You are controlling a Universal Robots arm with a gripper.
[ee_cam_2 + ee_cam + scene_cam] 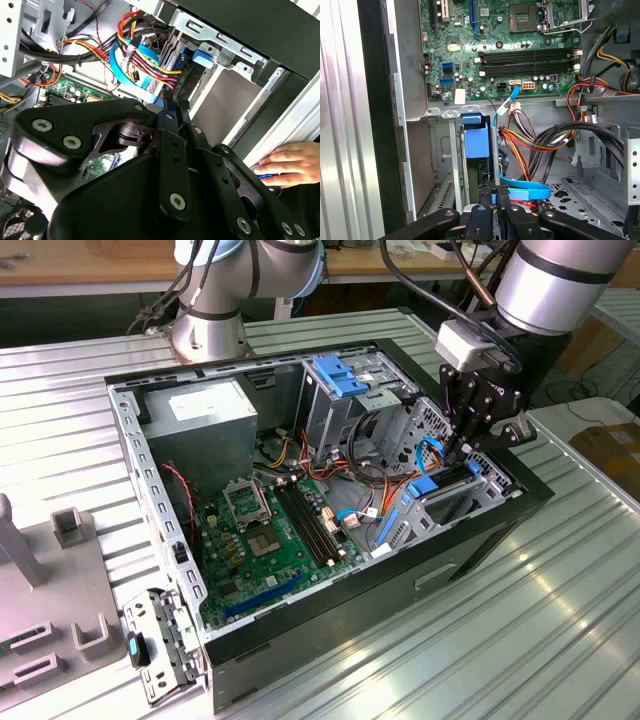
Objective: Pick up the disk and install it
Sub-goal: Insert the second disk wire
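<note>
The fingers [462,453] reach down into the open computer case [300,625] on the table [560,580], drawn close together and pinching the top edge of the disk [475,142]. The disk stands on edge directly below them in the drive bay, blue rails showing. A person's hand [290,162] rests just beside the case.

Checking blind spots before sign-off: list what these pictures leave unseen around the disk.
- Disk: in the first wrist view it stands edge-on in its bay. Its near end is hidden behind the end effector, so seating depth is unknown.
- Disk's flat sides: in the exterior view, hidden by the bay and end effector.
- Hand: in the second wrist view, cut off by the picture edge. What it touches is unclear.
</note>
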